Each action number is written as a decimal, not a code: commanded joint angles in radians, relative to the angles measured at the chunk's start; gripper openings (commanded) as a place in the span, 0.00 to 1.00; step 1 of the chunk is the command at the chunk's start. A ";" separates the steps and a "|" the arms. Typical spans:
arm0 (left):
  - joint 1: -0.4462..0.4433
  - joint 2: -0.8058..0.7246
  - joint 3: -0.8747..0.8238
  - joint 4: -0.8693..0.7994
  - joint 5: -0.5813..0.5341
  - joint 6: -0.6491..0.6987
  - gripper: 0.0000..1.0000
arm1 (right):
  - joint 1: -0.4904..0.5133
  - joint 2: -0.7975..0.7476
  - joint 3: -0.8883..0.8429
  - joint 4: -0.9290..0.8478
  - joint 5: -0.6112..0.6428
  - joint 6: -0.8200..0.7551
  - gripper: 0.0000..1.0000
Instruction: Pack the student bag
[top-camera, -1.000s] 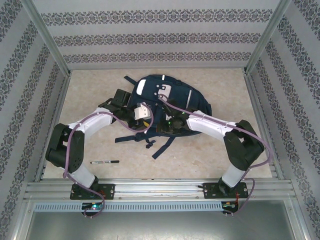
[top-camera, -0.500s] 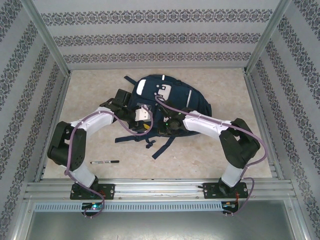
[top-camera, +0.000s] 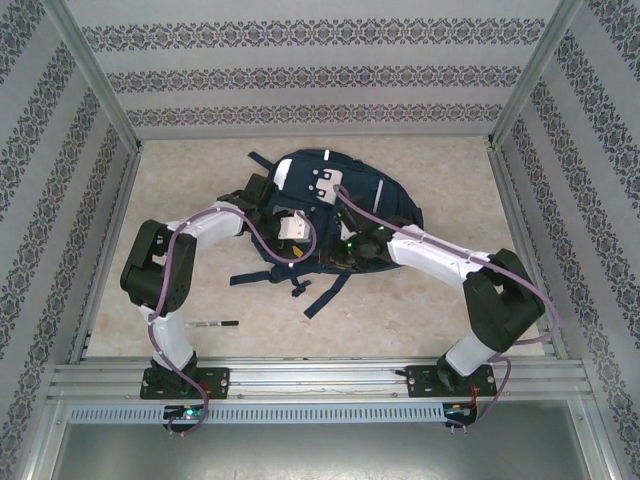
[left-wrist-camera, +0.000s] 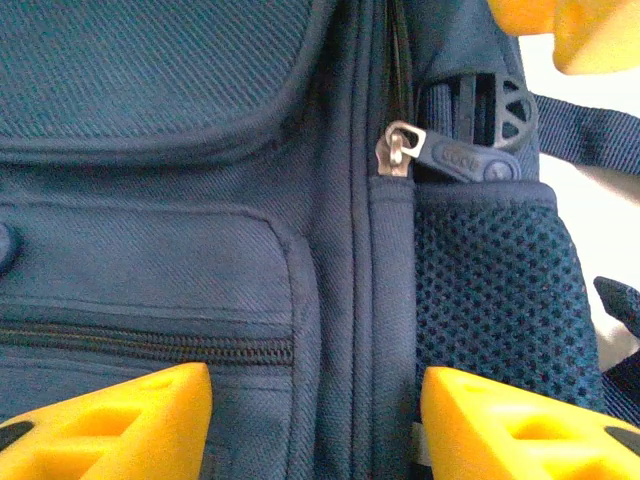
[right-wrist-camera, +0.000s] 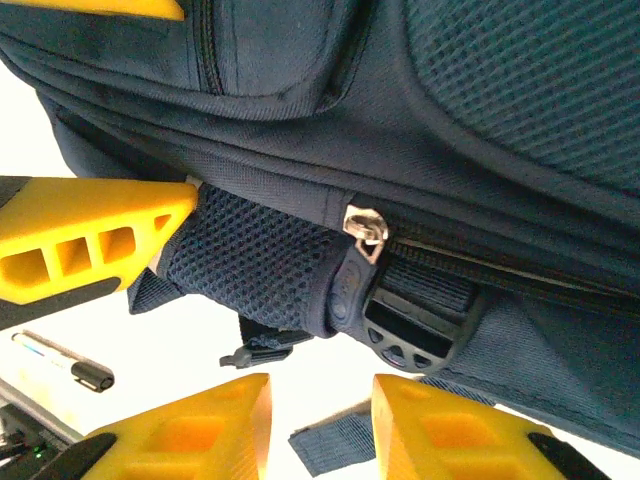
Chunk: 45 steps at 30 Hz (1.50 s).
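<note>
L hand (left-wrist-camera: 315, 388) open: yellow fingers (left-wrist-camera: 110, 425) well apart, bag fabric showing btwn, nothing clamped. R hand (right-wrist-camera: 320, 395) open too, narrower gap btwn tips, nothing in it. Both at near side of student bag (top-camera: 375, 195), navy, lying flat mid-bench toward far wall, white patches up, dark straps (top-camera: 325, 290) trailing toward arm bases. On bag's side: metal zip pull (left-wrist-camera: 400, 148) at top edge of mesh side pocket (left-wrist-camera: 490, 290), just beside black buckle (left-wrist-camera: 480, 105). One L finger right against mesh pocket's edge, per R wrist view. Front-pocket zip (left-wrist-camera: 150, 345) shut as far as seen. Further out: black pen (top-camera: 210, 324) flat on bench (top-camera: 450, 170), near L arm's base, well apart from bag. Patterned walls (top-camera: 300, 80) on three sides.
</note>
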 joint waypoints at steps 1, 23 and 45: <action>-0.011 0.012 -0.044 0.007 -0.001 0.028 0.57 | 0.022 0.057 0.029 0.029 0.087 0.043 0.32; -0.013 0.058 0.001 -0.046 -0.052 0.019 0.12 | 0.065 0.191 0.092 0.063 0.251 0.090 0.27; 0.048 -0.028 0.007 0.014 -0.036 0.059 0.00 | -0.098 -0.033 -0.016 -0.285 0.320 -0.133 0.00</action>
